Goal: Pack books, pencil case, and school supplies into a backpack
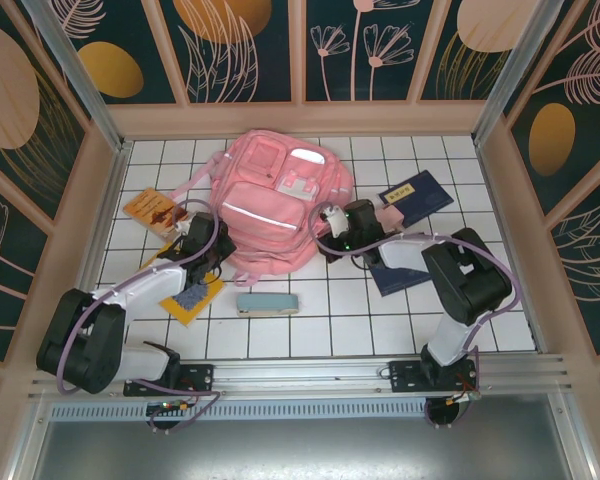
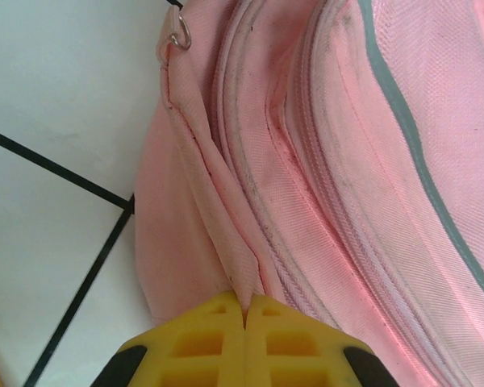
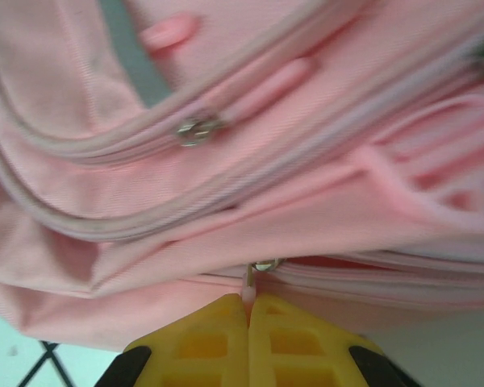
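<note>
- The backpack [image 1: 275,205] lies flat at the far middle of the tiled table [image 1: 350,320], its top edge close to the back wall [image 1: 300,118].
- The left gripper [image 2: 246,310] is at the backpack's left edge. Its yellow fingers [image 2: 206,339] are pressed together on a fold of the pink fabric beside the zip seam.
- The right gripper [image 3: 248,305] is at the right edge, closed tight on a small pale zipper pull [image 3: 248,284] just below the metal slider.
- The pencil case [image 1: 267,303] sits alone on open tiles, nearer than the backpack and between the two arms.
- The orange book [image 1: 155,210] lies near the left wall, and the yellow book [image 1: 190,295] lies under the left arm.
- One navy book [image 1: 417,197] lies right of the backpack; a second navy book [image 1: 405,272] is partly under the right arm.
- The near strip of tiles is bare.
</note>
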`<control>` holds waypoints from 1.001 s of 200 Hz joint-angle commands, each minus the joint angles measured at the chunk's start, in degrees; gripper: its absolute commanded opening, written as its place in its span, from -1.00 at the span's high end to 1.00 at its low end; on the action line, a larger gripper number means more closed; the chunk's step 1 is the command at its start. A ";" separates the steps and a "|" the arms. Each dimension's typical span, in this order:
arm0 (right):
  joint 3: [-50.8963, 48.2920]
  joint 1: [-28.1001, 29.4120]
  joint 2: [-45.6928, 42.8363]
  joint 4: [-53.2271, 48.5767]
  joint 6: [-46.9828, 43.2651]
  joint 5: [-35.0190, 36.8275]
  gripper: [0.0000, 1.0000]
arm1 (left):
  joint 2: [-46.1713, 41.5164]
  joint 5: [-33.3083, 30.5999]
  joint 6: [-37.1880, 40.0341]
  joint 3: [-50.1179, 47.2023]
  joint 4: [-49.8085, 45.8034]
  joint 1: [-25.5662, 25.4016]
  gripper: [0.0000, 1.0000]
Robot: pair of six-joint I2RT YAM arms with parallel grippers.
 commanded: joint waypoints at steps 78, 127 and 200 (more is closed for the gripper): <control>-10.79 -0.24 -11.94 9.89 4.90 -2.11 1.00 | -2.14 3.57 19.53 13.50 -5.52 -1.64 -0.06; -12.51 -0.25 -11.47 12.42 5.69 -3.73 1.00 | 17.50 14.47 30.10 30.54 -5.33 -8.96 0.30; -13.88 -2.72 -11.14 15.24 6.94 -6.06 1.00 | 40.13 8.52 39.95 52.92 -14.64 -15.85 0.24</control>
